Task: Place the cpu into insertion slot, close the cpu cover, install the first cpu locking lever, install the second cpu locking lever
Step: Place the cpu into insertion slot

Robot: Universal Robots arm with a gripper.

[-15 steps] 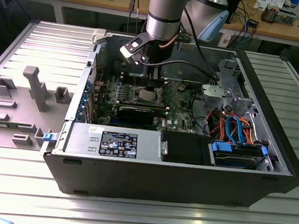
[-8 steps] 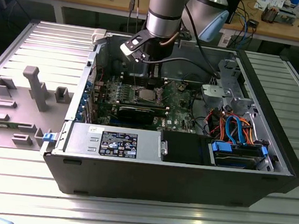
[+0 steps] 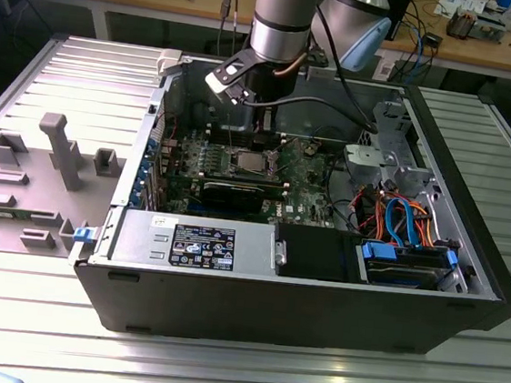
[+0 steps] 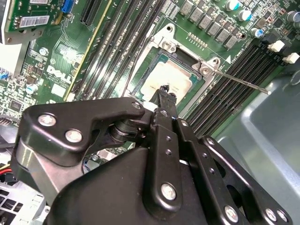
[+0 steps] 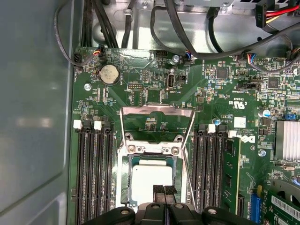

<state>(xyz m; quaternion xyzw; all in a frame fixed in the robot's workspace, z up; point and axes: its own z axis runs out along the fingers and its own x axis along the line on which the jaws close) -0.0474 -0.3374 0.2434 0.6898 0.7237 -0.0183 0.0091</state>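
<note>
A: The open computer case (image 3: pixel 316 312) sits mid-counter (image 3: pixel 236 377). Where is the cpu?
B: The cpu (image 5: pixel 149 180) lies in the insertion slot (image 5: pixel 127 183), and the cpu cover (image 5: pixel 157 111) is flipped open. The gripper (image 5: pixel 164 190) is pressed together just above, pinching nothing visible.
A: Risk?
B: Pressing down could skew it, and the locking lever (image 4: pixel 243 82) might snag.

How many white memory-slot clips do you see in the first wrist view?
4: two clips on one side of the socket, two on the other side. The claw may hide more.
</note>
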